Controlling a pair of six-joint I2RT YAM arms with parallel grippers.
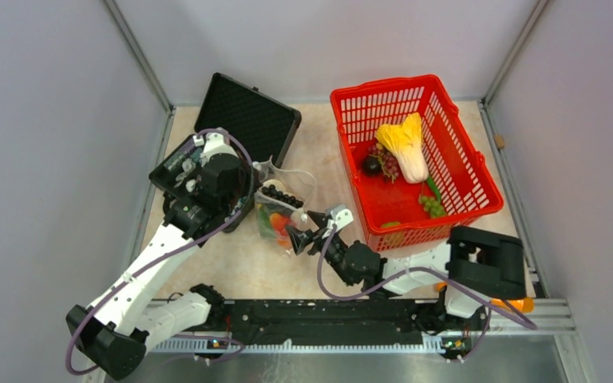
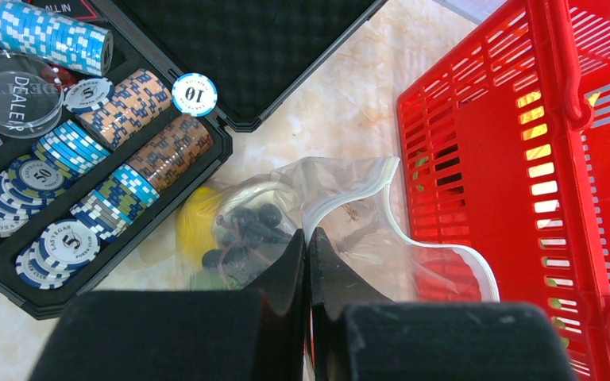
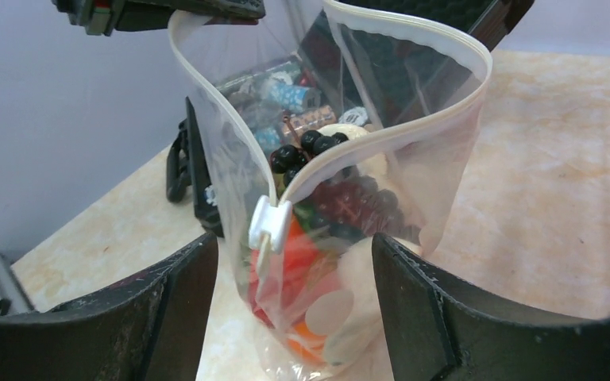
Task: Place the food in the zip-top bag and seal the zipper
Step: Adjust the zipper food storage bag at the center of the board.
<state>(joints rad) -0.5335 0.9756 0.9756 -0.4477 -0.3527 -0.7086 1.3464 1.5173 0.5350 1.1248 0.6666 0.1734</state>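
Observation:
The clear zip-top bag point(image 1: 275, 214) stands on the table between the arms, its mouth open. It holds dark grapes point(image 3: 310, 147), red and orange pieces point(image 3: 302, 254), something yellow point(image 2: 194, 222) and a pale piece. My left gripper point(image 2: 308, 242) is shut on the bag's mouth edge, pinching the whitish zipper strip point(image 2: 445, 246). It shows in the top view point(image 1: 254, 185). My right gripper point(image 3: 294, 242) is open, its fingers either side of the bag point(image 3: 413, 190) just below the white slider point(image 3: 270, 224), not touching. It shows in the top view point(image 1: 298, 233). The zipper point(image 3: 397, 135) is unsealed.
A red mesh basket point(image 1: 383, 84) at the right holds a pale cabbage point(image 1: 409, 144), grapes, a dark fruit and green pieces. An open black case point(image 1: 247, 116) with poker chips point(image 2: 119, 111) lies behind the bag at the left. The basket wall point(image 2: 476, 159) is close beside the bag.

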